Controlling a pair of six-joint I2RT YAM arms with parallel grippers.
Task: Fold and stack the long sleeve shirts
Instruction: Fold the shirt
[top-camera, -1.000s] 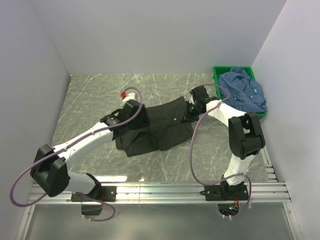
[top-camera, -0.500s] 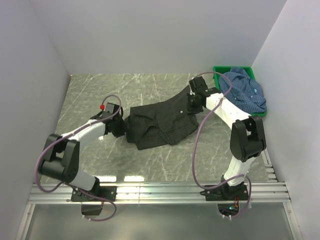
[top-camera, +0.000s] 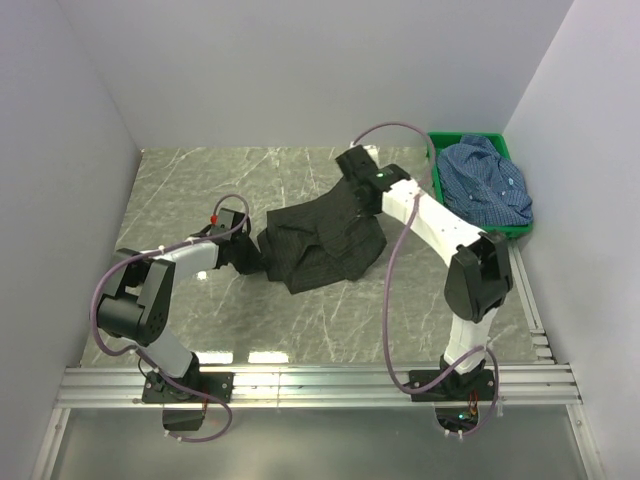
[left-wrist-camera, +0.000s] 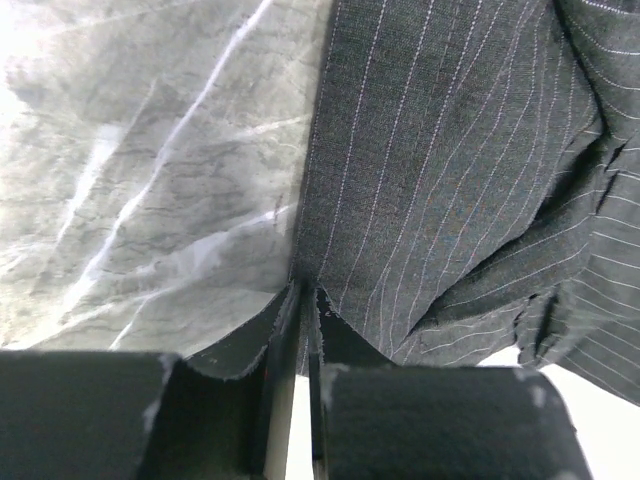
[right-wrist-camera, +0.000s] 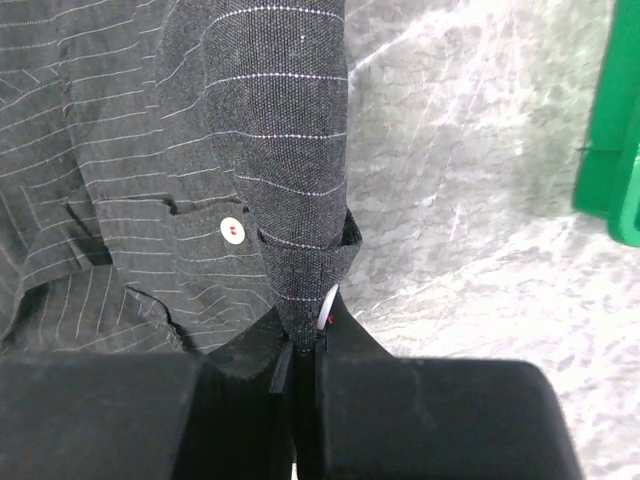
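- pinching the near edge of the black shirt tight with the left gripper.
- gripping its buttoned strip with the right gripper, jaws closed on cloth.
- lying crumpled mid-table between both arms.
- heaped in the green crate, back right: the blue shirt.

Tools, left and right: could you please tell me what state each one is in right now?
The left tool is shut on an edge of the black shirt.
The right tool is shut on the black shirt too.
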